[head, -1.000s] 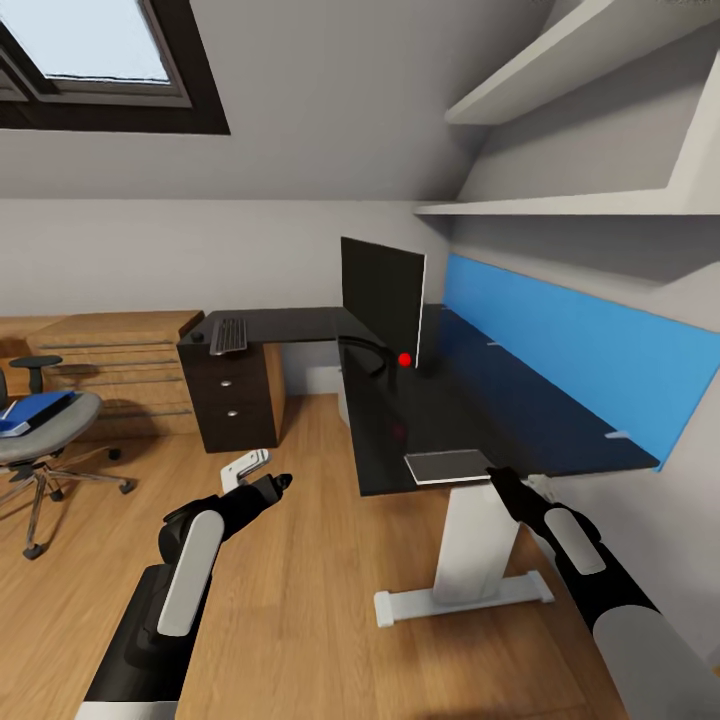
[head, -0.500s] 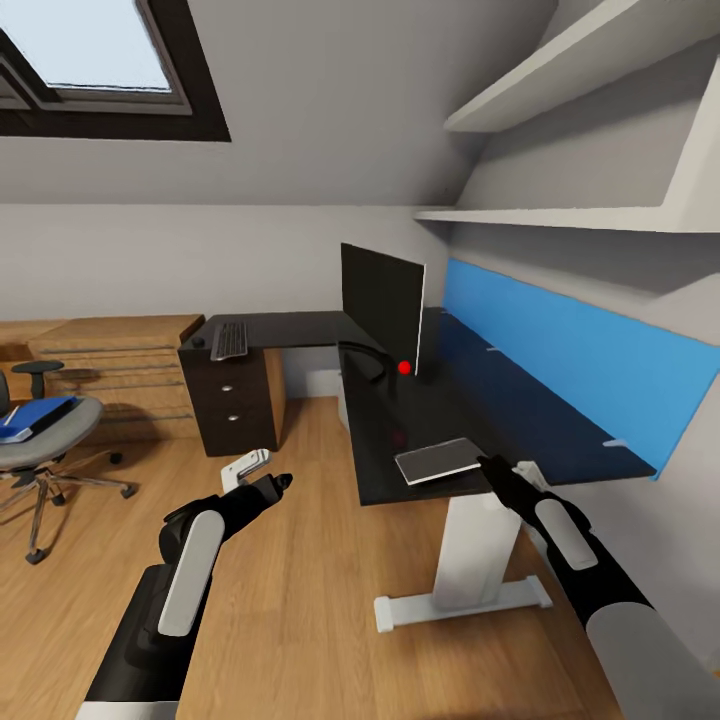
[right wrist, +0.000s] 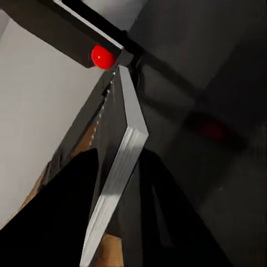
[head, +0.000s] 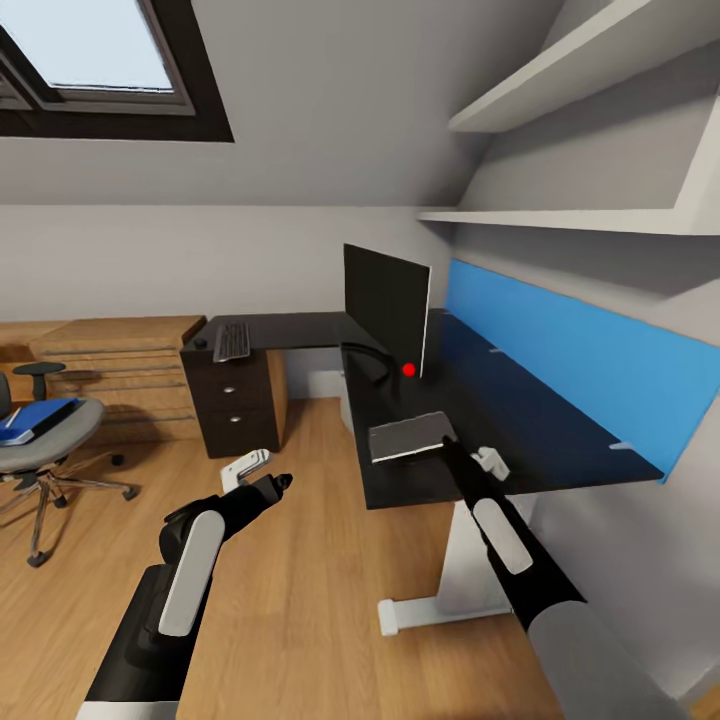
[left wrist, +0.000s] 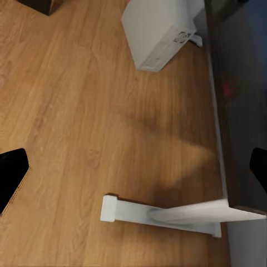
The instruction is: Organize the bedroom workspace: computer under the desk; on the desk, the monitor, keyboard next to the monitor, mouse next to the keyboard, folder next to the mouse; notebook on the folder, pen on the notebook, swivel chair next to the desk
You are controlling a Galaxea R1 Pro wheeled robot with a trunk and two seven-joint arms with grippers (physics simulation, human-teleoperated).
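The left tool [head: 283, 481] hangs over the wood floor [head: 290, 600] at about 7 o'clock, its two fingers spread apart with nothing between them. At about 5 o'clock the right arm reaches up to the near edge of the black bench [head: 520, 440]. The right tool [head: 447, 443] is closed on the notebook [head: 410, 437], a flat grey book at the near end of the bench. From the camera by that tool, the notebook [right wrist: 119, 167] shows edge on, tilted, pinched between the two dark fingers [right wrist: 61, 217]. I cannot tell if it touches the bench top. Under the bench stands the white bench leg [head: 470, 560], and the same leg [left wrist: 167, 214] shows lying across the floor from the left arm's camera, with the white computer [left wrist: 158, 30] on the floor farther on, just beside the edge of the bench. Past the notebook, toward 12 o'clock, the monitor [head: 385, 305] stands upright on the bench, with a small red dot [head: 408, 370] at its foot. Farther back at 11 o'clock, the keyboard [head: 232, 340] lies on the other wing of the bench, above dark drawers [head: 235, 400]. Far off at 9 o'clock, the blue folder [head: 35, 418] rests on the seat of the swivel chair [head: 50, 450], well apart from the bench. A blue panel [head: 570, 350] runs along the wall at 2 o'clock.
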